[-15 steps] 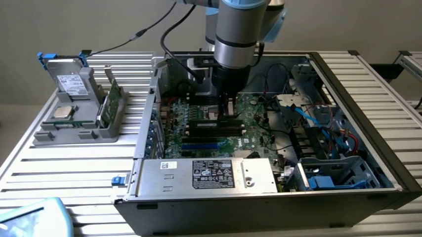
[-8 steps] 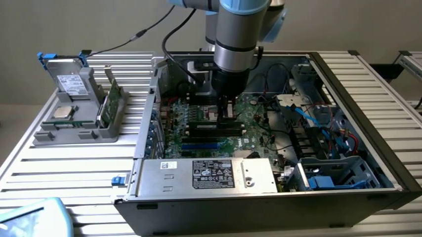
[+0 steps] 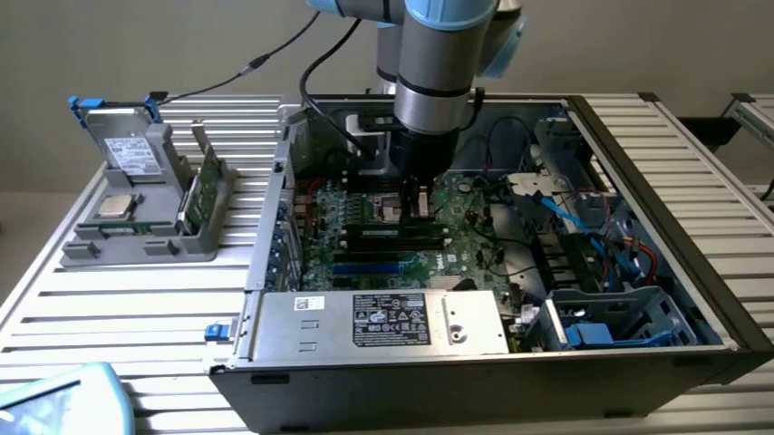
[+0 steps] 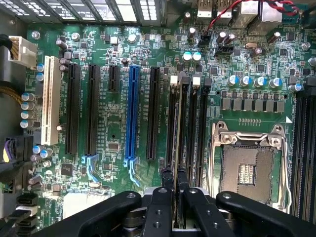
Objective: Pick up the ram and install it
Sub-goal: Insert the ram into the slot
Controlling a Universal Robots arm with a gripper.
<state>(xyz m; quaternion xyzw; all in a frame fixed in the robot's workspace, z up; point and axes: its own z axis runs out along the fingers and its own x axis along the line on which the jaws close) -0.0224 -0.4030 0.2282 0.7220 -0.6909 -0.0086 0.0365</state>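
A slatted tabletop (image 3: 133,308) carries the open computer case (image 3: 683,172). Inside, the gripper (image 3: 418,201) pinches the ram (image 4: 179,133); the wrist view shows it edge-on over memory slots (image 4: 201,133) beside the processor socket (image 4: 247,168).

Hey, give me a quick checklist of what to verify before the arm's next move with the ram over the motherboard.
1. Claw shut on the ram: ok.
2. Ram held on edge, parallel to the black memory slots: ok.
3. Ram lined up exactly over one slot: cannot tell.
4. White slot latches open: cannot tell.
5. Red and black wires away from the slots: ok.
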